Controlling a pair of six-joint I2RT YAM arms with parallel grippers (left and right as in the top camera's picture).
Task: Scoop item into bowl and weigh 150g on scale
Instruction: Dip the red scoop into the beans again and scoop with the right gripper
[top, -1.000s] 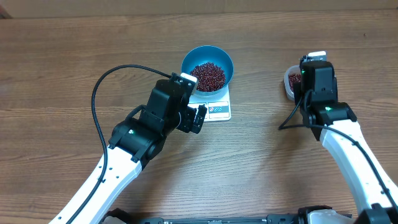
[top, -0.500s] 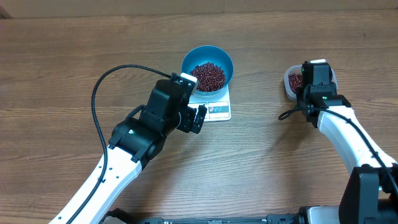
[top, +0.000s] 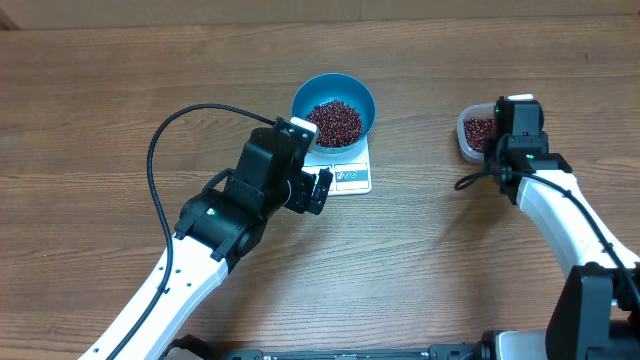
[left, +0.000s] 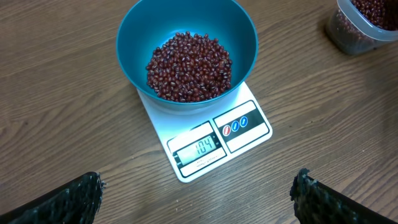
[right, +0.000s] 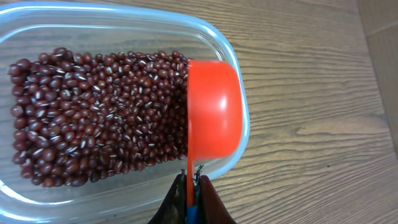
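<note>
Looking at the beans (left: 188, 65) first, we see a loose dark red-brown heap lying in the bottom of the blue bowl (left: 134, 37). The bowl stands on the far part of the white scale (left: 249, 134). The near edge of the scale is uncovered, and its display (left: 200, 149) reads 104. Beside the display are three small oval buttons (left: 235, 126), one red and two blue; we can read no brand or other lettering on the scale.

Our left claw (left: 196, 186) hangs just in front of the scale, near its display edge. Its fingers are spread wide, one at each lower corner of the wrist view, and they hold nothing and touch nothing.

Well to the right on the wooden table (top: 100, 100) sits a clear tub (right: 124, 18) with more beans filling most of its floor. Our right claw (right: 191, 186) is pressed together on the thin handle of the red-orange scoop (right: 213, 112). The scoop's cup sits turned on edge inside one end of the tub, right against the beans there. We cannot tell whether the cup holds any beans.
</note>
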